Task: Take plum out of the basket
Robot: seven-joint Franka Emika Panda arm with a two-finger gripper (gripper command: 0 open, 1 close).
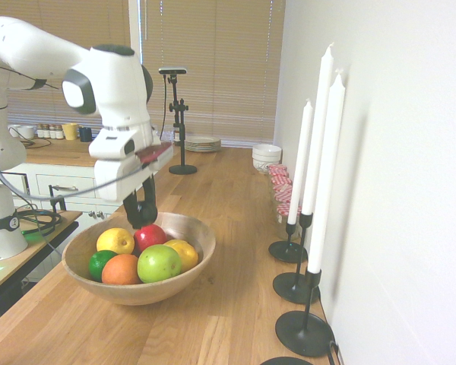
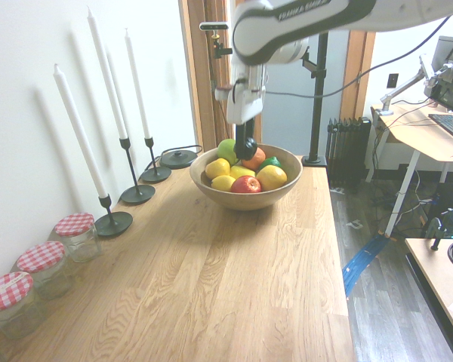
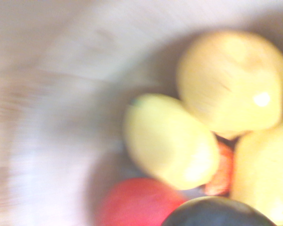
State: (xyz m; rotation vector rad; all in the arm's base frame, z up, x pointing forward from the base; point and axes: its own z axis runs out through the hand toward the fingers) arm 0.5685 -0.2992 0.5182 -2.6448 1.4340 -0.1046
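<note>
Gripping the plum (image 3: 218, 213), by all appearances, between the closed-in fingers of the gripper (image 1: 142, 212): parted only by the fruit's width, with dark skin and black fingers hard to separate in both exterior views. Located low over the heap, within the round of the basket (image 1: 156, 296); contact with neighbouring fruit impossible to tell. Adjacent, just beneath or beside: red apple (image 1: 150, 236), with yellow fruit (image 1: 115, 241) close by. Further out in the same bowl: orange (image 1: 121, 270), green apple (image 1: 159, 264) and lime (image 1: 100, 264). Beyond the rim: wooden counter (image 1: 213, 331), white candles (image 1: 327, 175) in black holders near the wall. For a sound lift, judged from the present pose: keep pressure firm but moderate on smooth, rounded skin; raise straight up and slowly, so as not to roll the apple or scrape the plum loose; clear the rim fully before any sideways travel; then lower gently onto the counter, well apart from the candles, and release only at contact, against rolling.
</note>
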